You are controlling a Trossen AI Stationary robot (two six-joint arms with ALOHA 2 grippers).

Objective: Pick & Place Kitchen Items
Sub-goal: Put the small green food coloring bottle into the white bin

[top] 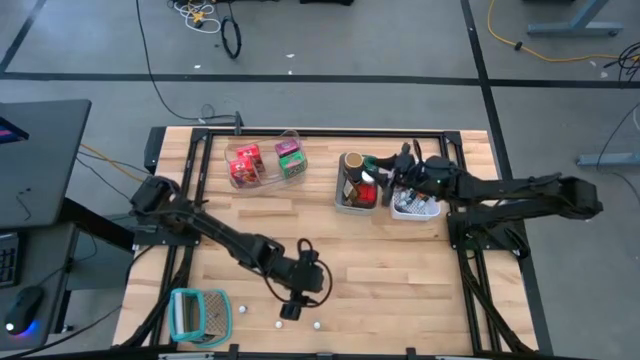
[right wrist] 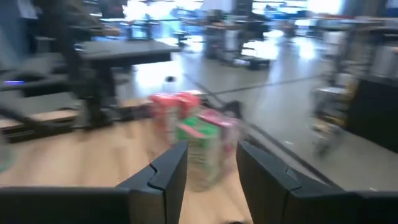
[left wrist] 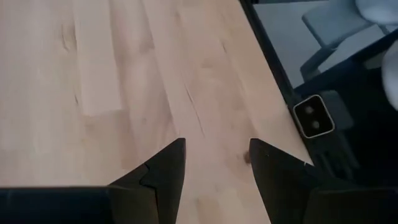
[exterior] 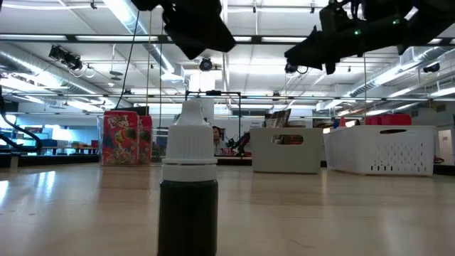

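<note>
The left gripper (top: 292, 305) hung at lower centre of the overhead frame, above the table's (top: 400, 270) front edge, its fingers (left wrist: 168, 171) parted over bare wood and holding nothing. Just below it stood a small dark bottle (top: 291, 313) with a white cap, seen upright at centre of the low view (exterior: 188, 188). More such bottles stood close by. The right gripper (top: 398, 165) hovered at upper right over the grey bin (top: 355, 203) and white bin (top: 415, 210), fingers (right wrist: 168, 171) apart and empty. Red and green packets (top: 265, 160) sat in the clear bin (top: 262, 180) at upper centre. A teal holder (top: 198, 315) lay at lower left.
</note>
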